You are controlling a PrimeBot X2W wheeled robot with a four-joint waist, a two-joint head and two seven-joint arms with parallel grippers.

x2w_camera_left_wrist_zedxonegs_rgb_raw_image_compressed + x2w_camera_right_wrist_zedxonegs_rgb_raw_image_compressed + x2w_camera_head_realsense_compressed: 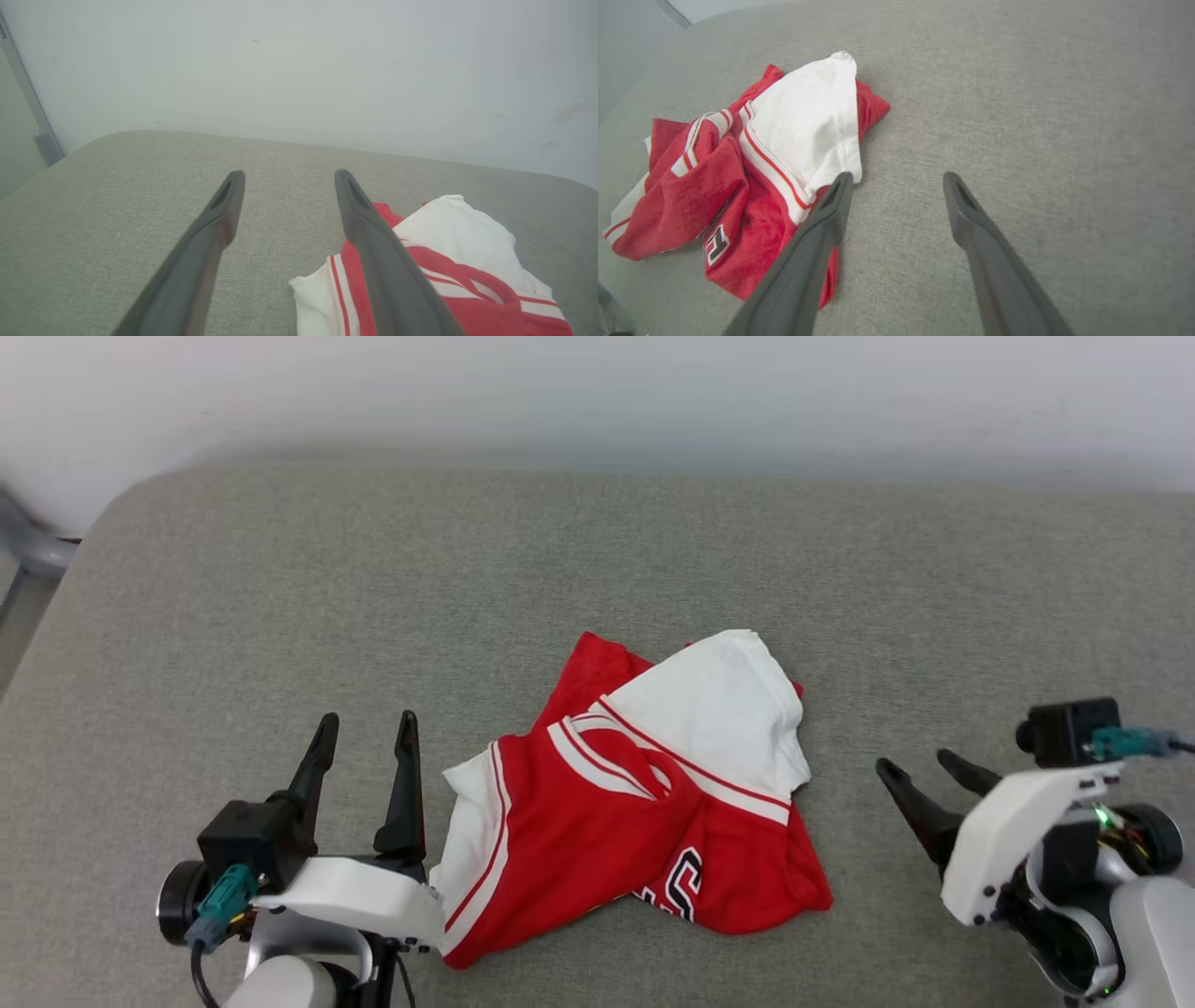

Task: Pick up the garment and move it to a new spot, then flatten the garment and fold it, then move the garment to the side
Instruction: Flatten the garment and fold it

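Head view: crumpled red short-sleeved jersey with white sleeves [635, 803] is lying on the grey fabric surface [560, 551], between both grippers. The left gripper [367, 719], fingers spread and empty, is sitting just beside its edge, so probably nearer.
Left wrist view: jersey [467, 242] is lying to the right of the fingers.
Right wrist view: right gripper [897, 175], spread and empty, is pointing past the jersey [798, 126], which is lying to its left.

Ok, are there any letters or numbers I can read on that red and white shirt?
"S": a black, white-edged letter low on the red shirt; it looks like an S, but part of it is folded under.
The lettering beside it is tucked into the folds and can't be read.
No other words or numbers can be read.
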